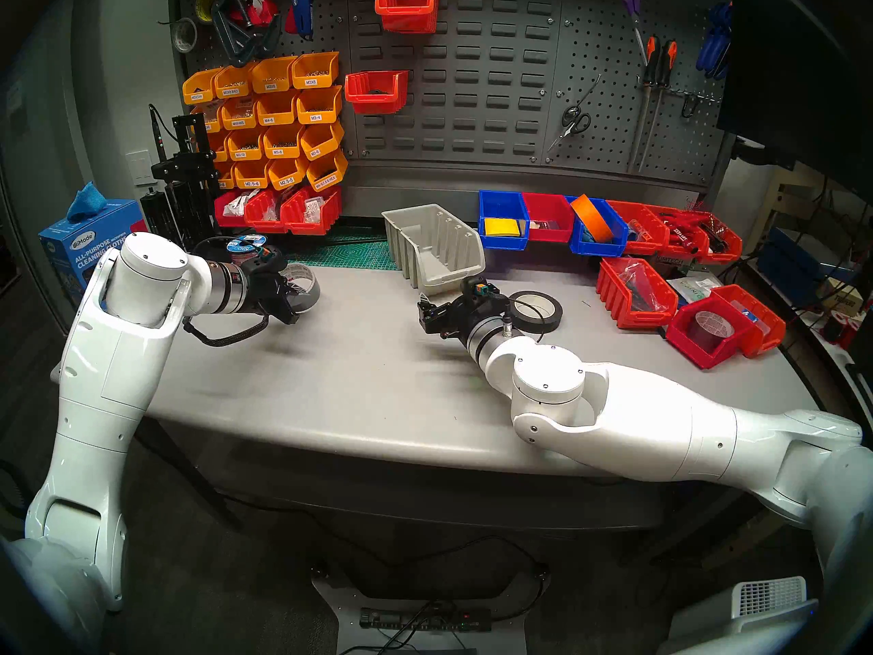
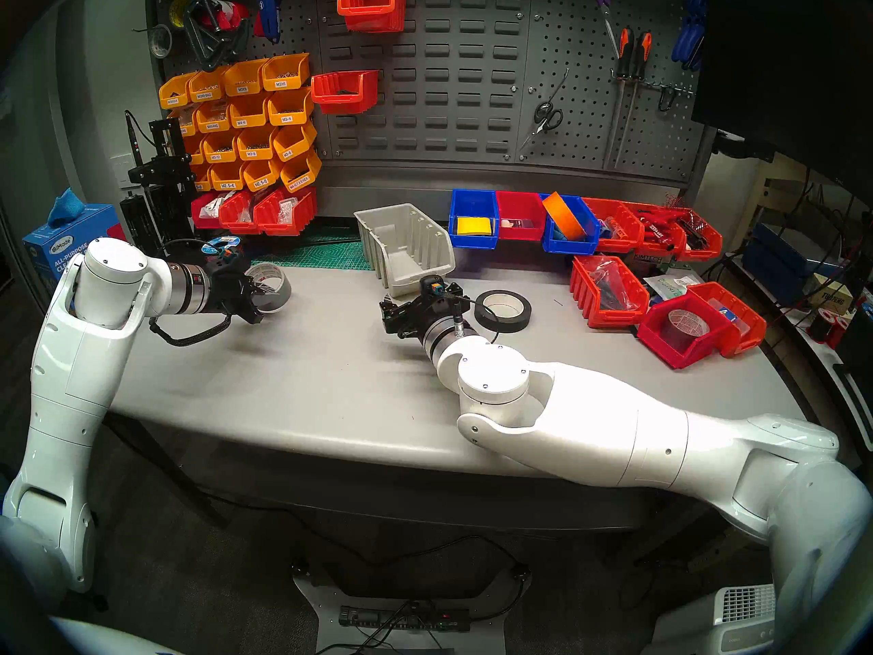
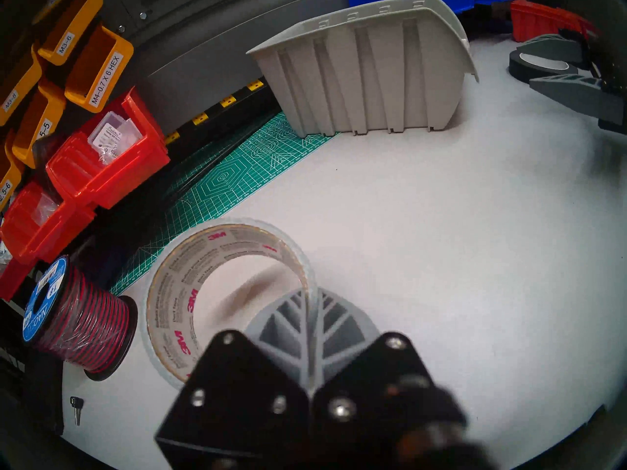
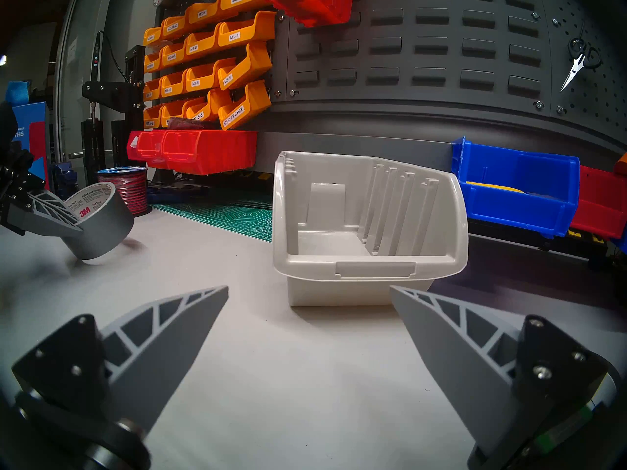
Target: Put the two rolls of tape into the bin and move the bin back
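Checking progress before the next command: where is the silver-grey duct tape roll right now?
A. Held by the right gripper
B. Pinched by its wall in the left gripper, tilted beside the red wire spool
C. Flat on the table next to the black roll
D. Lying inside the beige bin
B: the left gripper is shut on the wall of the silver-grey roll, which is tilted; the beige bin is empty and the right gripper is open.

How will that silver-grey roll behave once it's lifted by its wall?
The silver-grey roll, pinched through one wall by the left pincer, already hangs tilted, so it may swing. Set down on its edge, it would probably roll; the core looks stiff.
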{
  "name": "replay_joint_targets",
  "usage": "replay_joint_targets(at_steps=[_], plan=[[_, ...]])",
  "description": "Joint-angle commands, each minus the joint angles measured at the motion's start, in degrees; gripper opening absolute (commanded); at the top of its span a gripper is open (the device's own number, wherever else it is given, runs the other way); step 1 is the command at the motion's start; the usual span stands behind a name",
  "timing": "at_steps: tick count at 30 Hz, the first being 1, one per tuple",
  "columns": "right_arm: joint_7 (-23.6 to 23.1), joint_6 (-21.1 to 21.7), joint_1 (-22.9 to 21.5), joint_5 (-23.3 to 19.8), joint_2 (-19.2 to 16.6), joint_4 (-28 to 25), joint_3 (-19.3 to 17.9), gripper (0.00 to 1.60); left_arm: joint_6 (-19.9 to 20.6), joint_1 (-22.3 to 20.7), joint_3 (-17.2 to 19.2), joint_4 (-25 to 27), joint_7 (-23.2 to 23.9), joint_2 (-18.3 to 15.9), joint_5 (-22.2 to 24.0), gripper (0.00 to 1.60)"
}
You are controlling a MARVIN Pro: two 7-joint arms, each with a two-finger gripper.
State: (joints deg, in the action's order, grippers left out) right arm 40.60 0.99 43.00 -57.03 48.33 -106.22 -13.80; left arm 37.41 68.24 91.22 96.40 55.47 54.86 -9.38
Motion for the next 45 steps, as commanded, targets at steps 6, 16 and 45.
replay_joint_targets(at_steps=[6,16,45], plan=[[0.0,-0.1,-0.5,0.1,0.0,-0.2,-0.4,1.60,-0.8,-0.4,-0.4,5.4,-4.7,5.2,0.4,0.00],[0.0,-0.1,-0.5,0.1,0.0,-0.2,-0.4,1.60,-2.4,-2.8,-2.6,5.8,-7.4,7.8,-0.1,0.00],[0.1,-0.1,-0.5,0.1,0.0,-0.2,-0.4,1.60,-8.4,-14.8,-9.9,-3.8,-16.3,16.5,-2.2,0.00]])
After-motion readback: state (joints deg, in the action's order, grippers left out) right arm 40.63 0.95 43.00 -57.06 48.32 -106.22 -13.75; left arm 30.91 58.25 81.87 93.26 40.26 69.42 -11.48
